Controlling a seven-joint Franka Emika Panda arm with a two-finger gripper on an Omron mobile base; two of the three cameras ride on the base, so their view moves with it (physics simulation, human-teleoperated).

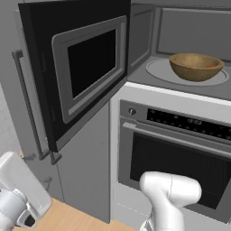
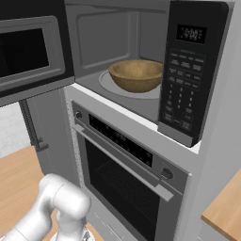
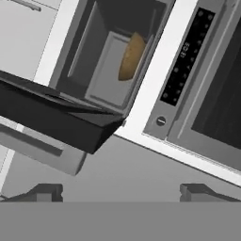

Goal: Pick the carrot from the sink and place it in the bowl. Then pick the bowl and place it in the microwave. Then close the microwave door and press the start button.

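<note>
Microwave door [image 1: 81, 72] ajar beside bowl [image 1: 196, 66], oven [image 1: 180, 153] below.

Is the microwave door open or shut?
Open. The microwave door is swung wide to the left, so the wooden bowl sits in plain sight on the turntable.

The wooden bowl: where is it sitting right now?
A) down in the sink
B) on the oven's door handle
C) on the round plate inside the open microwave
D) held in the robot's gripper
C: the bowl rests on the turntable plate inside the microwave, whose door stands swung open, above the oven; the gripper is open and holds nothing.
</note>
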